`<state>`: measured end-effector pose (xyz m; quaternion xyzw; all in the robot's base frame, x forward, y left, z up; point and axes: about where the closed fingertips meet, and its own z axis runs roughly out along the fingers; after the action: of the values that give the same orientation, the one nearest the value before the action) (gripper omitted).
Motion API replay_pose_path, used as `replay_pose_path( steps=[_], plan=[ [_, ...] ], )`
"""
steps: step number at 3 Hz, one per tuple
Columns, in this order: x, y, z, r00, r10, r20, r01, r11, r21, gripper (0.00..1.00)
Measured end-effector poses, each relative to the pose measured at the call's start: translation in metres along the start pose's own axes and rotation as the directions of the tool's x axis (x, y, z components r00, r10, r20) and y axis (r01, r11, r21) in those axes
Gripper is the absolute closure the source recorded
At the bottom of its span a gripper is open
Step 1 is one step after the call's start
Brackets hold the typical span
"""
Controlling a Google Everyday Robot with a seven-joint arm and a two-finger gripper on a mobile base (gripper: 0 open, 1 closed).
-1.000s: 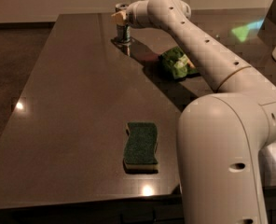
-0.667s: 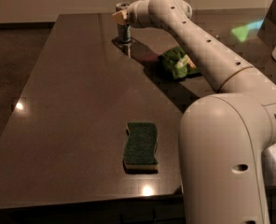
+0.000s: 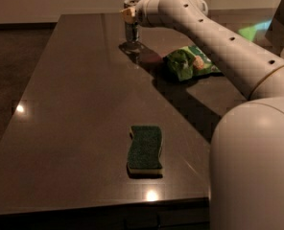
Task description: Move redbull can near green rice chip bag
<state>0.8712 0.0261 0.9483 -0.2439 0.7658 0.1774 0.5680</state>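
Redbull can [image 3: 132, 30] stands upright at the far end of the dark surface [image 3: 75, 104], near its middle, with its shiny top rim showing just above the gripper [image 3: 131, 14]. The jaws are closed on the can's upper part, one pale pad pressed against its near side. A dark reflection sits right under the can, and whether its base touches the surface or hangs just above it cannot be told.

The white arm [image 3: 218, 37] rises from the bulky base at the near right, runs far and leftward in a long diagonal, and bends at a rounded wrist joint so the gripper reaches the can from the right, roughly level.

The green rice chip bag [image 3: 190, 63] lies crumpled on the surface to the right of the can and a little nearer, partly under the arm, apart from the can. A green-topped sponge [image 3: 145, 148] lies flat well apart from both, towards the near edge.
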Motion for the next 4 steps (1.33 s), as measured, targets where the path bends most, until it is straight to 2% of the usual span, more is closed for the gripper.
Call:
replay_pose_path(
  steps=[2,4],
  plan=[
    [0.008,0.0,-0.05,1.0,0.008,-0.019,-0.007,0.999,0.044,1.0],
    [0.029,-0.013,-0.084,0.998,0.018,-0.059,-0.013,0.9964,0.084,1.0]
  ],
)
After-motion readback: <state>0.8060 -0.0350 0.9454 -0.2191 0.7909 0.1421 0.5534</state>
